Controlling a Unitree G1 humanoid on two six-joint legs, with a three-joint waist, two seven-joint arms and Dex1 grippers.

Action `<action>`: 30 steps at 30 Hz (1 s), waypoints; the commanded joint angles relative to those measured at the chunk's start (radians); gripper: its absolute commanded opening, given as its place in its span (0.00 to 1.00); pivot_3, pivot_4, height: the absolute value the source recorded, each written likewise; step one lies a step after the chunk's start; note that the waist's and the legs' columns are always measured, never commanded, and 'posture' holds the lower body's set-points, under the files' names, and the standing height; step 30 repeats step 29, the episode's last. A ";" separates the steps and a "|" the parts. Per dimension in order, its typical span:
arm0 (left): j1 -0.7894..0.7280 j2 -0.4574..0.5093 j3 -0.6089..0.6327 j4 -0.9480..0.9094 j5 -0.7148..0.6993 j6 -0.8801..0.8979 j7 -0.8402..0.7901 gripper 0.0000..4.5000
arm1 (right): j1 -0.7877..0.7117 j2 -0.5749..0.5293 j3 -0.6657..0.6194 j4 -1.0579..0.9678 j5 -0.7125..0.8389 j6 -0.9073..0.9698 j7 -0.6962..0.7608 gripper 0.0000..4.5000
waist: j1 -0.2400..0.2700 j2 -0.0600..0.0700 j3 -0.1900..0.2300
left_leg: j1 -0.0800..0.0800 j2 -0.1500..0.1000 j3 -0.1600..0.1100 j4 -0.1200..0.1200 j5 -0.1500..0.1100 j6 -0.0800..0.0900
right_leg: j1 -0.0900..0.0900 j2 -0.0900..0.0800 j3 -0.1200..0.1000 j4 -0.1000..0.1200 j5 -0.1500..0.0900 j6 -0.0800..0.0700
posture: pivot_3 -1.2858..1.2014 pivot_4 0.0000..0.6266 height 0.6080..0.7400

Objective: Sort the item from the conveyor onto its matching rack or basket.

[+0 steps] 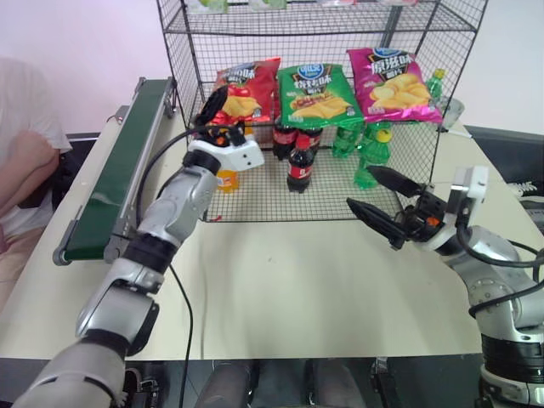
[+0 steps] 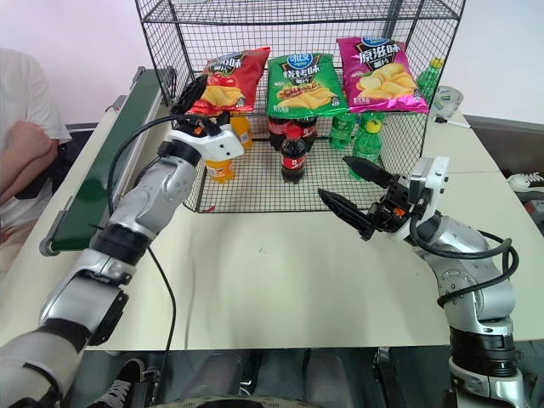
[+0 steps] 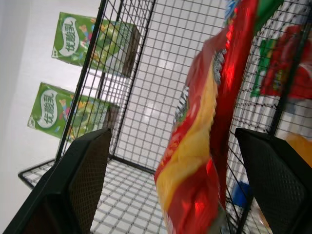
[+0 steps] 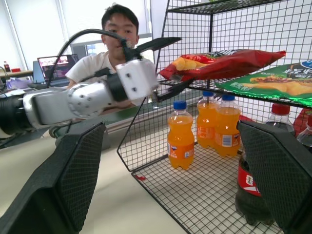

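My left gripper [image 1: 218, 109] stands spread around the red chip bag's [image 1: 248, 88] near end, the bag lying lengthwise on the rack [image 1: 323, 183] shelf straight ahead.

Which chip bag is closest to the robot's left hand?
The shiny red chip bag, at the left end of the shelf. The left hand is right at it; the green bag and magenta bag lie farther right.

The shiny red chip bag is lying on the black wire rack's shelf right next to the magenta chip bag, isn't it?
Not quite. The shiny red chip bag does lie on the black wire rack's shelf, but right next to the green chip bag; the magenta chip bag comes after that. The left eye view shows it.
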 commanded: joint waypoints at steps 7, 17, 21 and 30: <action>0.341 0.042 0.334 -0.471 -0.733 0.052 -0.458 0.94 | 0.011 -0.048 -0.054 0.019 -0.007 -0.025 0.040 1.00 | -0.001 0.001 0.000 | 0.000 0.001 0.000 0.001 0.000 0.000 | 0.000 -0.001 0.000 0.000 0.000 0.000 | 0.52 0.24 1.00; 0.658 0.264 0.775 -0.558 -1.332 0.503 -0.850 0.94 | 0.136 -0.211 -0.161 0.121 -0.081 -0.079 0.184 1.00 | 0.002 0.001 0.000 | 0.000 0.001 -0.001 0.004 -0.002 0.004 | 0.002 0.000 0.000 -0.001 0.000 -0.001 | 0.52 0.24 1.00; 0.745 0.343 0.831 -0.439 -1.273 0.414 -0.938 0.94 | 0.212 -0.285 -0.248 0.174 -0.087 -0.098 0.253 1.00 | 0.009 0.002 0.000 | 0.001 0.001 -0.001 0.004 -0.006 0.009 | 0.005 -0.001 0.000 -0.003 0.000 -0.001 | 0.52 0.24 1.00; 0.833 0.372 0.864 -0.292 -1.211 0.270 -1.044 0.94 | 0.234 -0.314 -0.280 0.259 -0.134 -0.160 0.304 1.00 | 0.003 0.002 -0.001 | 0.004 0.002 0.000 0.002 -0.006 0.010 | 0.005 -0.001 0.000 -0.006 0.000 -0.001 | 0.52 0.24 1.00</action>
